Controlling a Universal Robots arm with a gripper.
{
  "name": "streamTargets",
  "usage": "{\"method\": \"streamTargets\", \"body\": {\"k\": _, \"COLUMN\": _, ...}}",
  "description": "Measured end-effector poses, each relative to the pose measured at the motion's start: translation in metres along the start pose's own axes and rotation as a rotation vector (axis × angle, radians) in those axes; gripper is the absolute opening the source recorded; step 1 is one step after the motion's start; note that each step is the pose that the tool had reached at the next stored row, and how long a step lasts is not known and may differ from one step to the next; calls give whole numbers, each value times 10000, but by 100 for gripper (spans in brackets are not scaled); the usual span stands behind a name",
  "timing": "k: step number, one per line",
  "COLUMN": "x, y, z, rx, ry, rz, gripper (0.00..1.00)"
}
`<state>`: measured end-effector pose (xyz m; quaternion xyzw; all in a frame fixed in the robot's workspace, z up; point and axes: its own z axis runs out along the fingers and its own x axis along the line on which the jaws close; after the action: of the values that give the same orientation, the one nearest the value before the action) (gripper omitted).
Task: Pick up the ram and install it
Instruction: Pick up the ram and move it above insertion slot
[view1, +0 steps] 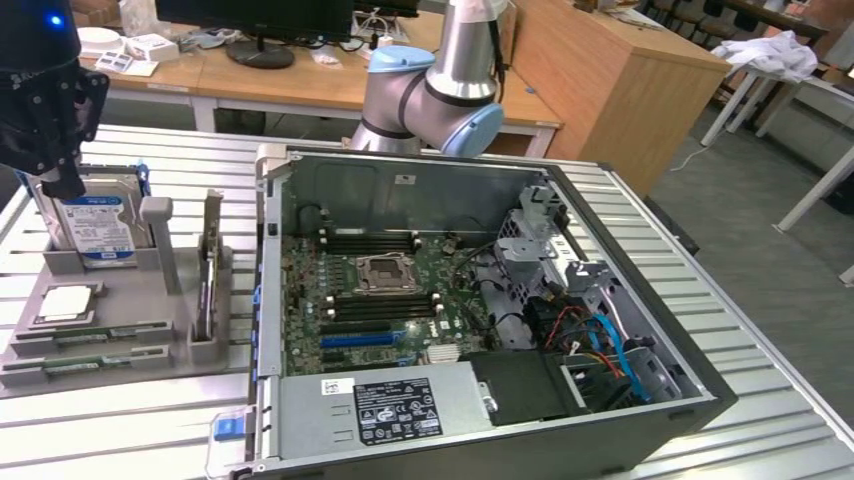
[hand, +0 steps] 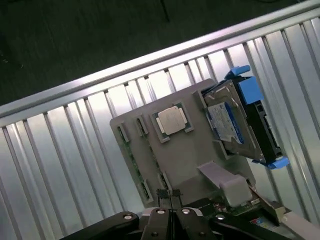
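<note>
Claw (view1: 60, 183) hangs over the gray holder (view1: 140, 352) on the counter (view1: 134, 425), close to the hard drive (view1: 94, 215). The ram (view1: 96, 334) lies in the holder, not picked up yet. The black slots (view1: 380, 240) inside the open computer (view1: 667, 400) look empty, so I think the whole job is left to do. The hard drive's blue sticker and a black sticker (view1: 396, 408) in the computer have words too small to read.

From the wrist view, the claw (hand: 170, 197) is pressed together and pinches nothing. Under it sits the holder (hand: 192, 160) with the ram (hand: 133, 156), a shiny chip (hand: 172, 120) and the hard drive (hand: 240, 125).
</note>
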<state>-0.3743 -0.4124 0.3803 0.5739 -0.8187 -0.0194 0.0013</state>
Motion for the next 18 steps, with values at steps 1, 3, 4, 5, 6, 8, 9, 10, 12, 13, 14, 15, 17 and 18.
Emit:
{"method": "streamTargets", "body": {"k": 1, "x": 0, "y": 0, "z": 1, "rx": -4, "ry": 6, "rz": -180, "gripper": 11}}
{"method": "streamTargets", "body": {"k": 3, "x": 0, "y": 0, "z": 4, "rx": -11, "ry": 18, "rz": -540, "gripper": 11}}
{"method": "streamTargets", "body": {"k": 4, "x": 0, "y": 0, "z": 4, "rx": -15, "ry": 24, "rz": -719, "gripper": 11}}
{"method": "streamTargets", "body": {"k": 5, "x": 0, "y": -1, "z": 6, "rx": -19, "ry": 31, "rz": -910, "gripper": 11}}
{"method": "streamTargets", "body": {"k": 6, "x": 0, "y": -1, "z": 7, "rx": -22, "ry": 37, "rz": -1090, "gripper": 11}}
{"method": "streamTargets", "body": {"k": 8, "x": 0, "y": 0, "z": 10, "rx": -29, "ry": 48, "rz": -1449, "gripper": 11}}
{"method": "streamTargets", "body": {"k": 9, "x": 0, "y": 0, "z": 10, "rx": -33, "ry": 55, "rz": -1628, "gripper": 11}}
{"method": "streamTargets", "body": {"k": 10, "x": 0, "y": 0, "z": 12, "rx": -37, "ry": 61, "rz": -1820, "gripper": 11}}
{"method": "streamTargets", "body": {"k": 12, "x": 0, "y": -1, "z": 14, "rx": -44, "ry": 73, "rz": -2179, "gripper": 11}}
{"method": "streamTargets", "body": {"k": 13, "x": 0, "y": -1, "z": 16, "rx": -48, "ry": 79, "rz": -2358, "gripper": 11}}
{"method": "streamTargets", "body": {"k": 14, "x": 0, "y": -1, "z": 17, "rx": -52, "ry": 84, "rz": -2538, "gripper": 11}}
{"method": "streamTargets", "body": {"k": 15, "x": 0, "y": -1, "z": 18, "rx": -55, "ry": 91, "rz": -2718, "gripper": 11}}
{"method": "streamTargets", "body": {"k": 17, "x": 0, "y": -1, "z": 21, "rx": -63, "ry": 103, "rz": -3094, "gripper": 11}}
{"method": "streamTargets", "body": {"k": 18, "x": 0, "y": -1, "z": 22, "rx": -66, "ry": 109, "rz": -3272, "gripper": 11}}
